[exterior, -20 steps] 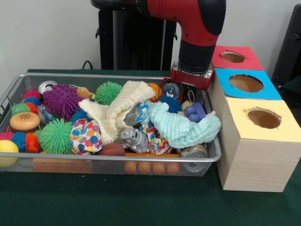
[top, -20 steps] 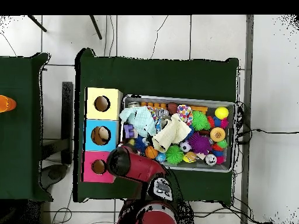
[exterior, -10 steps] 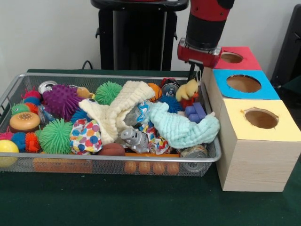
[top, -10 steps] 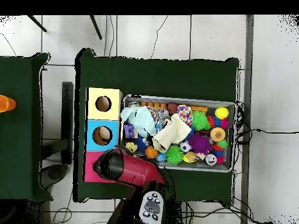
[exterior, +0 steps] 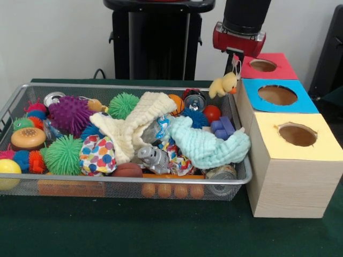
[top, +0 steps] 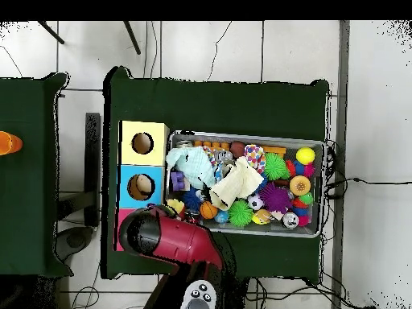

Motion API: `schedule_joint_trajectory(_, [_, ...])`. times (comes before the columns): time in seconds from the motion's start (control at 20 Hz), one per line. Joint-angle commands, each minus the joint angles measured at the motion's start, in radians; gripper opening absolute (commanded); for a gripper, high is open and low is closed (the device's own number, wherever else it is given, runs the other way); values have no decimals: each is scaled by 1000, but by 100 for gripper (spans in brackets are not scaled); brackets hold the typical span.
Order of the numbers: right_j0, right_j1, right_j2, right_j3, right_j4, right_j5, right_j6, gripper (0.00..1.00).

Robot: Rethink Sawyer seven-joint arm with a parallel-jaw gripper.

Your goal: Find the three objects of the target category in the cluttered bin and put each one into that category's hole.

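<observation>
A small yellow plush duck [exterior: 225, 84] hangs in the air over the wire bin's [exterior: 134, 181] far right corner, beside the boxes. My gripper [exterior: 235, 67] is shut on the duck's top and stands just left of the red box's hole [exterior: 265, 65]. The blue box's hole [exterior: 278, 95] and the yellow box's hole [exterior: 299, 134] follow in a row toward the front. In the overhead view my arm [top: 161, 239] covers most of the red box, and the duck [top: 175, 208] peeks out at its edge. The gripper itself is hidden there.
The bin holds spiky balls, a cream cloth [exterior: 131, 126], a mint cloth [exterior: 206, 143], cans, a toy burger [exterior: 28, 138], a yellow ball [exterior: 8, 171] and a blue block [exterior: 222, 127]. An object lies inside the blue box's hole [top: 141, 187].
The gripper went down into the bin's far right corner, shut on the duck, and has lifted it up and toward the red box.
</observation>
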Motion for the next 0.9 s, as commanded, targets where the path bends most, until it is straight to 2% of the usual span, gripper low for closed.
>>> schedule_joint_trajectory(0.05, [9,-31,12,60,69,53,285,0])
schedule_joint_trajectory(0.5, [77,-180,-24,170,104,124,324,0])
schedule_joint_trajectory(0.9, [117,-241,-35,249,125,102,337,0])
